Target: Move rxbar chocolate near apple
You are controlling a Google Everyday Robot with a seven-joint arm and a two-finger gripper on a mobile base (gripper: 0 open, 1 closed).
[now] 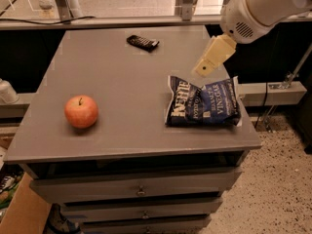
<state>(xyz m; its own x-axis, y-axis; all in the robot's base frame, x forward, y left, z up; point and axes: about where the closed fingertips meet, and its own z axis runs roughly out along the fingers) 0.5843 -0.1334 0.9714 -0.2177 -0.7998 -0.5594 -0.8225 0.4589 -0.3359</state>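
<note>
Rxbar chocolate [143,43] at far table [122,82] edge, apple [81,111] front-left, tool [202,70] above chip bag [204,104], grip unclear

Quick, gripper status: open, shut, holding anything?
Gripper: open or shut cannot be told. It hangs in the air above the far edge of the chip bag; the rxbar is not in it.

The chocolate bar [143,42], small, flat and wrapped in black, lies near the far edge of the counter [122,87], turned a little askew. The apple [81,111], round and red-orange with a short dark stem pointing up, sits toward the front left, well apart from the bar. The pincer [204,66] hangs over the counter's right side, touching neither.
</note>
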